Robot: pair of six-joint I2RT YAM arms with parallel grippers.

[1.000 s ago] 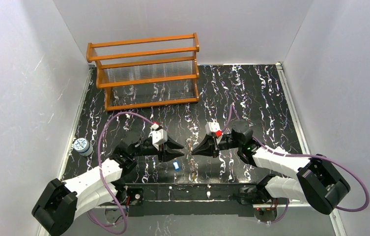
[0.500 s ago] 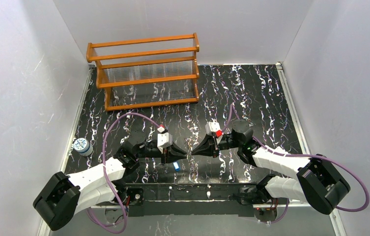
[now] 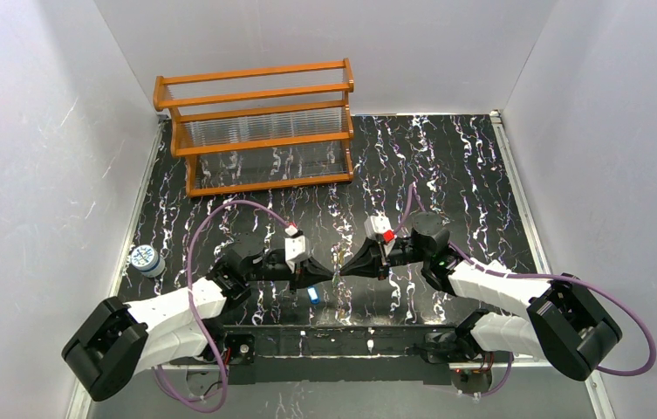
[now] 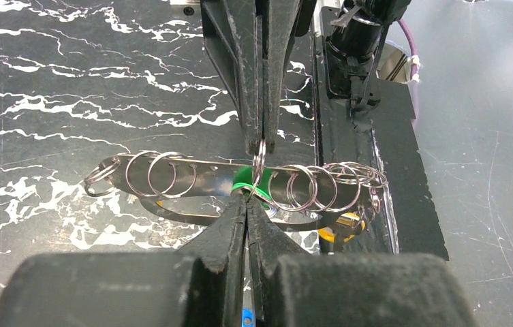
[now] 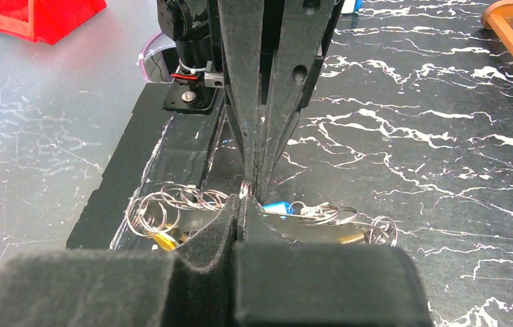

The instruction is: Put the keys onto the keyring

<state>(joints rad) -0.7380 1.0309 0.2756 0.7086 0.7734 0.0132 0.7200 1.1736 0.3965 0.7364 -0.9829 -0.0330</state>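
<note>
marbled table [image 3: 482, 175]: left tool [image 4: 246, 201] pinches green key [image 4: 241, 180], right tool [image 4: 261, 142] pinches ring [image 4: 259, 162].

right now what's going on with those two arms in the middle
The right gripper and left gripper meet tip to tip over the table. The right is shut on a small ring. The left is shut on what looks like the green key joined to it. The keyring, strung with more small rings, is held up between the grippers, with the blue key below and yellow key by it.

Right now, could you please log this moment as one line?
left gripper: shut on green key | right gripper: shut on small ring | keyring: held up between both grippers | blue key: on table
</note>
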